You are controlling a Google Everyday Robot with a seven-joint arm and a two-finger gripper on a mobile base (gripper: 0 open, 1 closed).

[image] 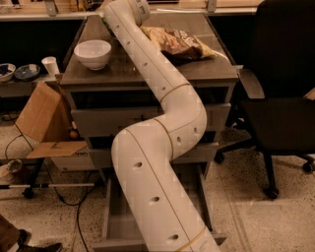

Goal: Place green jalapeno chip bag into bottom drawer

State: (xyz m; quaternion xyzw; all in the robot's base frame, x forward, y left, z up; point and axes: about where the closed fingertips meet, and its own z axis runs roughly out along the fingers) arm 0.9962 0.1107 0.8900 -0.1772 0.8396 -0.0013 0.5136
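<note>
My white arm (162, 147) rises from the lower middle, bends in front of the cabinet and reaches over its top to the far back edge. My gripper (140, 7) is at the arm's end, at the top of the view just above the back part of the cabinet top, mostly hidden by the wrist. The green jalapeno chip bag is hidden or out of view. The bottom drawer (109, 216) stands pulled out at the foot of the cabinet. Its grey inside shows on both sides of my arm, which crosses above it.
A white bowl (92, 52) sits on the cabinet top at the left. A tan-and-brown chip bag (179, 43) lies at the right. The two upper drawers (98, 120) are shut. A cardboard box (42, 115) leans at the left. A black office chair (280, 98) stands at the right.
</note>
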